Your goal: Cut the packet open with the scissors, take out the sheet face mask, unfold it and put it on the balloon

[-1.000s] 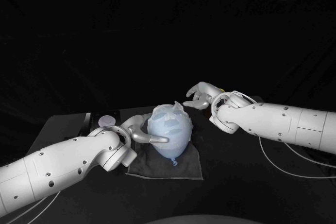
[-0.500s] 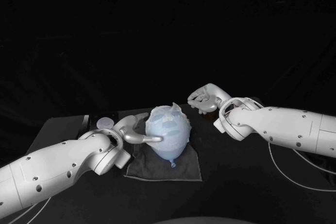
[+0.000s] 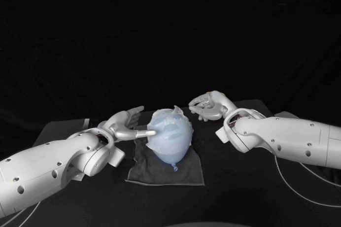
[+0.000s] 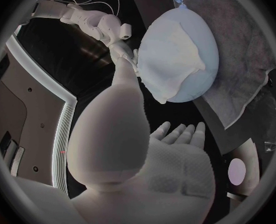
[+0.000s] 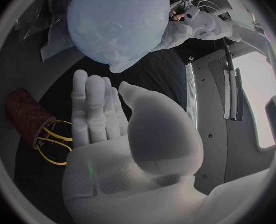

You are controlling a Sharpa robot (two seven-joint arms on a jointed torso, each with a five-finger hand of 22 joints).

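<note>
The pale blue balloon [image 3: 170, 138] lies on a grey cloth [image 3: 167, 172] with its knot toward me. The white sheet mask [image 3: 169, 121] is draped over the balloon's upper face, eye holes showing, and also appears in the left wrist view [image 4: 182, 55]. My left hand [image 3: 126, 126] sits at the balloon's left side, its thumb [image 4: 127, 79] reaching to the balloon's surface, the other fingers [image 4: 178, 133] spread apart from it. My right hand [image 3: 208, 105] hovers just behind and right of the balloon [image 5: 113, 20], fingers [image 5: 94, 109] curled, holding nothing.
Yellow-handled scissors [image 5: 50, 140] sit in a brown holder [image 5: 25, 115] near my right hand. A clear packet [image 5: 29, 17] lies beside the cloth. A small round pale disc [image 4: 237, 171] sits behind my left hand. A grey tray [image 3: 60, 131] is at the left.
My left hand has drawn back and up a little; its thumb alone now reaches the balloon. My right hand shifted slightly higher, staying off the balloon.
</note>
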